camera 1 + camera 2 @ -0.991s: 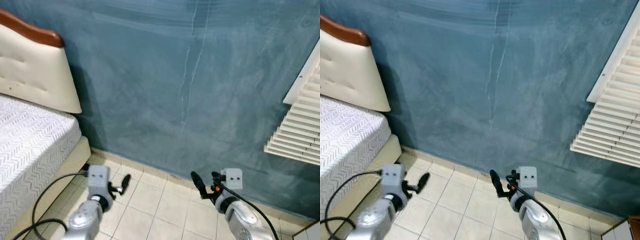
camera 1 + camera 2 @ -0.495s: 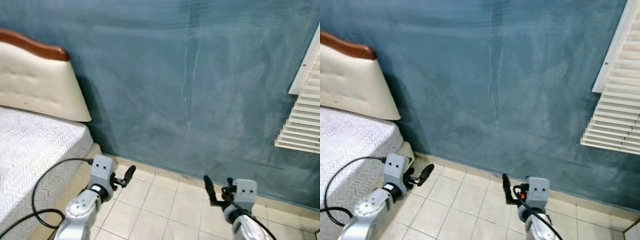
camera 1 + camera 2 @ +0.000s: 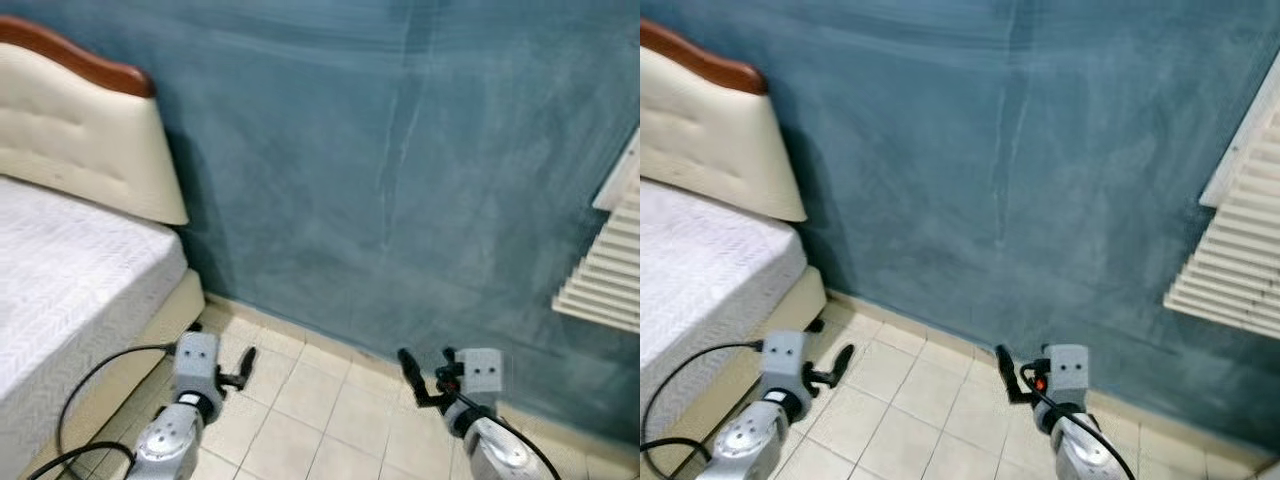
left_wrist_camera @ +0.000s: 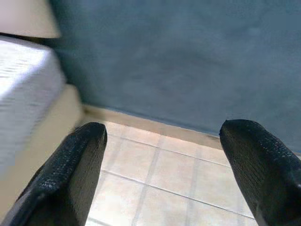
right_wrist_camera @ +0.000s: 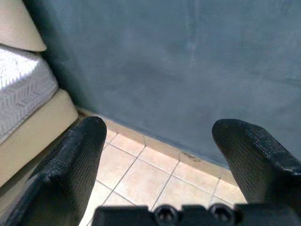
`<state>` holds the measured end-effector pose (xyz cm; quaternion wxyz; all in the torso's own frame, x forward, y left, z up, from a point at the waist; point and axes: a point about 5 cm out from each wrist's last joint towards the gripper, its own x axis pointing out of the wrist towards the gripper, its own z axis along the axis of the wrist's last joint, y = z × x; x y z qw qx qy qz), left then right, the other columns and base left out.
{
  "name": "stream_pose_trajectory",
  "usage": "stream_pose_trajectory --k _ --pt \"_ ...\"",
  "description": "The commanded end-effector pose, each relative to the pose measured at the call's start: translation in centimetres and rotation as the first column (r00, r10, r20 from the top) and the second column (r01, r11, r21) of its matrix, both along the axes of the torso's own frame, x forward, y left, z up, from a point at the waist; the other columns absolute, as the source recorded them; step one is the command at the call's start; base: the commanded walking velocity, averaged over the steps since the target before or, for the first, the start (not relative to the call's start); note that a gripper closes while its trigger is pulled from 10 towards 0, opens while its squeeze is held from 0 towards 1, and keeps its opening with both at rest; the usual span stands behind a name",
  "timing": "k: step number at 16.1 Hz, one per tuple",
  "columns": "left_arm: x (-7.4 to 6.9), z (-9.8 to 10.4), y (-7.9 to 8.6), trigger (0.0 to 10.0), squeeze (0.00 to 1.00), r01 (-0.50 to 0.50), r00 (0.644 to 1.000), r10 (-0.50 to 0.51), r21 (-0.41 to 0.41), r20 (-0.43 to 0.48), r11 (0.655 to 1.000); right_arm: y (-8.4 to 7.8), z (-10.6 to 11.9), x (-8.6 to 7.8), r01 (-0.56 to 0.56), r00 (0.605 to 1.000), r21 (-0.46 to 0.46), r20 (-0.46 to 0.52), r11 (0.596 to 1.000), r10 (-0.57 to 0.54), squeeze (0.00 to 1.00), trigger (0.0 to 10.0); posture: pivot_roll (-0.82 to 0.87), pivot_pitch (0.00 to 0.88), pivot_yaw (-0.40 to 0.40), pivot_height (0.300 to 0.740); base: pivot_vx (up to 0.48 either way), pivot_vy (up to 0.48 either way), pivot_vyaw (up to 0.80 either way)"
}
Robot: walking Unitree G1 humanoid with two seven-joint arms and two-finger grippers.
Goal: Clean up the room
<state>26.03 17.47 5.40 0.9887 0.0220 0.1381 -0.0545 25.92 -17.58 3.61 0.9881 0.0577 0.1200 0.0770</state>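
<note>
Both arms are held low in front of me over a tiled floor (image 3: 310, 410). My left gripper (image 3: 246, 364) points toward the blue wall near the bed's corner. In the left wrist view its fingers (image 4: 75, 174) stand wide apart with nothing between them. My right gripper (image 3: 410, 372) hangs further right, also facing the wall. Its fingers (image 5: 77, 165) are spread and empty. No loose item lies on the floor in front of me.
A bed (image 3: 70, 270) with a white patterned mattress and a cream padded headboard (image 3: 70, 140) stands at the left against the blue wall (image 3: 400, 180). A white louvred shutter (image 3: 610, 270) juts in at the right. A black cable (image 3: 95, 385) loops by the left arm.
The whole picture has shifted, so the camera has moved. Both arms stay low in front with their fingers still apart.
</note>
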Motion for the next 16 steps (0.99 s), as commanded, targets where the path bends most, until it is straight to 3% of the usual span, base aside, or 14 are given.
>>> stream_pose_trajectory --k 1,2,3,5,6,7,11,12,13,14,15,16 --pt "-0.1 0.2 -0.2 10.0 1.00 -0.019 1.000 0.018 0.023 0.015 1.000 -0.9 -0.2 0.3 0.006 1.000 -0.030 -0.006 1.000 -0.006 0.00 10.0 0.07 0.000 -0.047 0.740 0.000 0.000 0.54" --pt "-0.1 0.5 -0.4 10.0 1.00 -0.010 1.000 0.010 0.000 0.028 1.000 -1.1 -0.2 0.5 0.011 1.000 -0.042 -0.005 0.999 -0.011 0.01 10.0 0.08 0.000 -0.051 0.740 0.000 0.000 0.54" --pt "0.1 0.4 -0.3 10.0 1.00 -0.033 0.999 0.032 0.048 0.010 0.998 -1.1 -0.2 0.8 0.009 1.000 -0.026 0.000 1.000 -0.009 1.00 10.0 0.08 0.000 -0.053 0.740 0.000 0.000 0.54" --pt "0.3 0.5 -0.2 10.0 1.00 -0.050 0.999 0.050 0.055 0.010 0.997 -0.9 0.0 0.9 -0.007 1.000 -0.033 0.009 0.999 0.008 1.00 10.0 0.09 0.000 -0.058 0.740 0.000 0.000 0.54" --pt "0.4 0.5 0.0 10.0 0.95 -0.056 0.998 0.055 0.055 0.018 0.997 -0.6 0.1 1.1 -0.039 0.999 -0.026 0.017 0.999 0.039 1.00 10.0 0.09 0.000 -0.061 0.740 0.000 0.000 0.54" --pt "0.4 0.5 0.1 10.0 0.00 -0.064 0.998 0.062 0.066 0.022 0.996 -0.4 0.0 1.2 -0.053 0.998 -0.017 0.019 0.998 0.053 1.00 10.0 0.09 0.000 -0.063 0.740 0.000 0.000 0.54" --pt "0.8 0.8 0.2 10.0 0.00 -0.089 0.995 0.085 0.072 0.060 0.993 -0.1 -0.3 1.2 -0.089 0.996 0.019 0.024 0.996 0.088 1.00 10.0 0.09 0.000 -0.073 0.740 0.000 0.000 0.53" --pt "0.8 0.9 0.3 10.0 0.30 -0.106 0.992 0.102 0.040 0.077 0.994 -0.1 -0.3 1.1 -0.101 0.994 0.038 0.037 0.994 0.100 1.00 10.0 0.10 0.000 -0.080 0.740 0.000 0.000 0.52" --pt "0.7 0.9 0.4 10.0 0.72 -0.108 0.991 0.105 0.044 0.082 0.993 -0.1 -0.3 1.1 -0.104 0.994 0.040 0.040 0.994 0.102 1.00 10.0 0.10 0.000 -0.084 0.740 0.000 0.000 0.52" --pt "0.6 0.7 0.4 10.0 1.00 -0.113 0.991 0.110 0.046 0.074 0.993 -0.3 -0.4 1.2 -0.100 0.994 0.043 0.042 0.994 0.098 1.00 10.0 0.11 0.000 -0.089 0.740 0.000 0.000 0.51" --pt "0.6 0.7 0.4 10.0 1.00 -0.117 0.991 0.113 0.053 0.072 0.992 -0.3 -0.4 1.2 -0.102 0.994 0.046 0.044 0.994 0.100 1.00 10.0 0.11 0.000 -0.089 0.740 0.000 0.000 0.52" --pt "0.6 0.7 0.4 10.0 0.00 -0.118 0.991 0.113 0.074 0.075 0.990 -0.2 -0.4 1.3 -0.107 0.993 0.049 0.049 0.993 0.105 1.00 10.0 0.12 0.000 -0.089 0.740 0.000 0.000 0.51"
